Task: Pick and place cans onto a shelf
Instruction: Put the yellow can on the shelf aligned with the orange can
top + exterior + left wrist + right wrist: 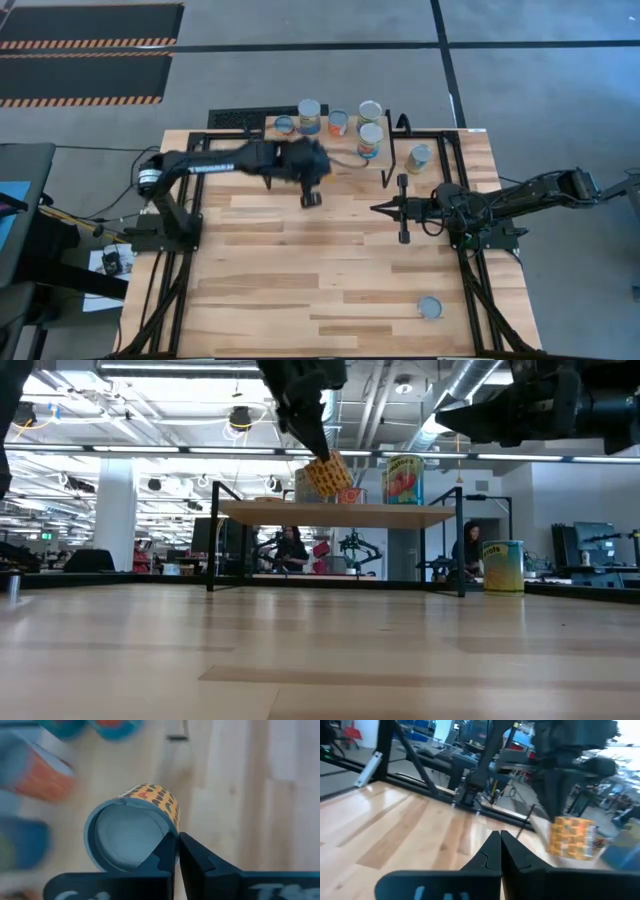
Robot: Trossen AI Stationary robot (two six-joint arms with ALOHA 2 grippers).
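Observation:
My left gripper (312, 188) is above the table just in front of the shelf (340, 515) and is shut on a can with a yellow-orange label (328, 475). This can also shows in the left wrist view (132, 827) and the right wrist view (572, 837). Several cans (338, 122) stand on the shelf's wooden top. Another can (420, 157) stands on the table to the right of the shelf. One more (431, 307) stands near the table's front right. My right gripper (385, 208) is shut and empty right of the table's middle, pointing left. My left gripper pinches the rim of the can's silver end (169, 831) between its two fingertips, which are almost together. The fingers come from above, slanting down. The can hangs tilted below them (328, 475), clear of the table, at about the height of the shelf top.
The shelf's thin black legs (211, 540) stand on the far part of the table. Black frame rails (470, 270) run along the table's left and right sides. People and equipment show in the room beyond the table.

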